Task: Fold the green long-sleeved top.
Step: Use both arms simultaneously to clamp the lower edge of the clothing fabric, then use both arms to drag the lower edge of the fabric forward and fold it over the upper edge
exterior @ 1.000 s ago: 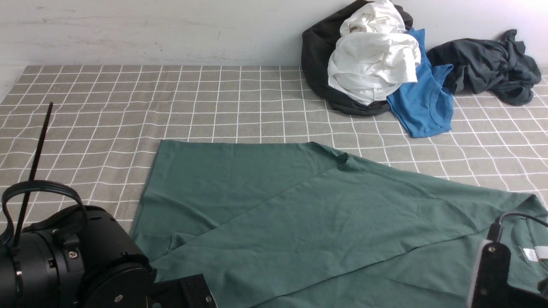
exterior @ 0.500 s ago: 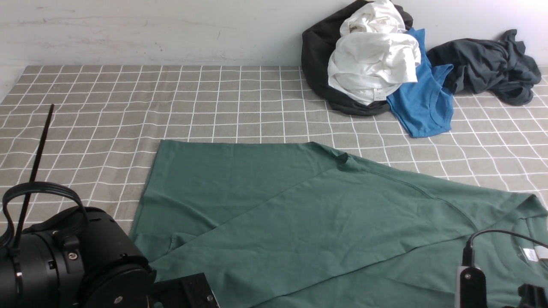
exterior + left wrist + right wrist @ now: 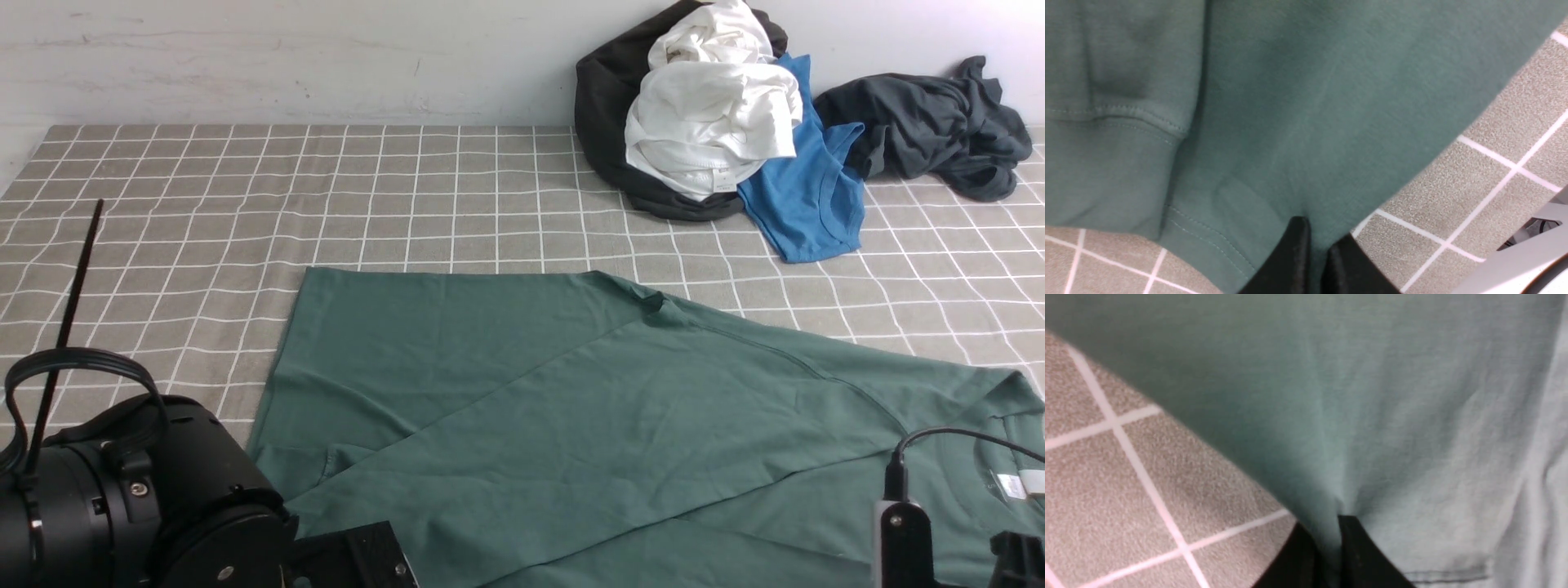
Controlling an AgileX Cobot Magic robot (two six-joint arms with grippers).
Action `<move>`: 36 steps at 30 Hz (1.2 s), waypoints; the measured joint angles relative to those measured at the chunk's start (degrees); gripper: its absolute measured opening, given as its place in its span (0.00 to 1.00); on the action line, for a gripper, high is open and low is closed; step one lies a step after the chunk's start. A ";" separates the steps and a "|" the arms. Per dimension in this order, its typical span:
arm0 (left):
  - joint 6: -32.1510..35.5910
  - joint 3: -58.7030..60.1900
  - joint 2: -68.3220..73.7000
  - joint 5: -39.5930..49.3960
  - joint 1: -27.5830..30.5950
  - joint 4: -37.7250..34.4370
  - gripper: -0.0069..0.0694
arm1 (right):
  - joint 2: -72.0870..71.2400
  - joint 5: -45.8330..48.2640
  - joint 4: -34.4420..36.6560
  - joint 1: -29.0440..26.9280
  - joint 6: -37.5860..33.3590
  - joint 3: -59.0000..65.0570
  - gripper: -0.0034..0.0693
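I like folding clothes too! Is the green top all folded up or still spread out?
Spread out: the green top lies wide across the checked cloth, with only some parts overlapping.

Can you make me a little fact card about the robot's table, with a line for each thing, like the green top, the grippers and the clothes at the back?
green long-sleeved top: spread out with creases, not folded up
left gripper: shut on the green top
right gripper: shut on the green top
blue top: beside the white garment
white garment: bunched on a black one
charcoal-grey garment: crumpled, right of the blue top
tablecloth: grey-brown with white grid lines
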 joint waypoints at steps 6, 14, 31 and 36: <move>0.00 -1.77 0.00 1.14 0.71 3.33 0.09 | -0.57 6.71 1.39 0.00 -5.39 -5.30 0.05; 5.14 -15.44 0.62 3.59 12.23 6.48 0.10 | 3.71 9.97 6.63 -8.19 -13.71 -19.69 0.05; 18.65 -46.75 23.76 4.36 23.48 6.93 0.11 | 30.80 17.87 18.35 -19.35 -22.96 -54.42 0.05; 20.46 -52.90 30.34 4.29 25.32 6.93 0.11 | 35.68 18.51 19.48 -20.65 -23.21 -60.35 0.05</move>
